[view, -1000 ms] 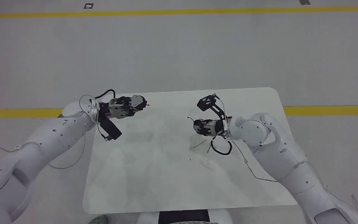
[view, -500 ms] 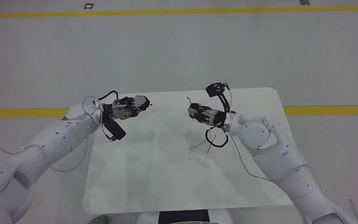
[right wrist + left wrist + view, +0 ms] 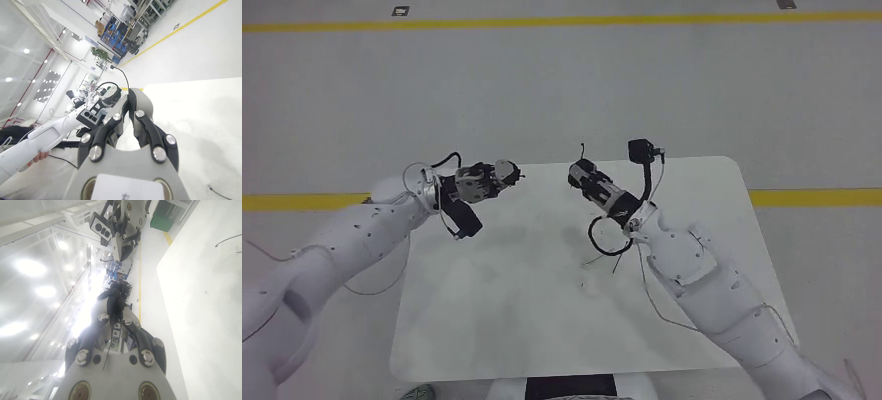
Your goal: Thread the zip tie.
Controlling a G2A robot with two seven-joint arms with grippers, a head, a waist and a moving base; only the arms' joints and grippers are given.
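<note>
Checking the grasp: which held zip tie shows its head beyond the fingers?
The zip tie in the right gripper, head curving free; the one in the left gripper shows only a thin tail.

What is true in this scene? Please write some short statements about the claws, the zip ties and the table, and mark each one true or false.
1. The right claw is shut on a zip tie. True.
2. The left claw is open and empty. False: it is shut on a thin black strip.
3. The two claws touch each other. False: there is a gap between them.
4. A loose zip tie lies on the table. True.
5. The table is dark. False: it is white.
</note>
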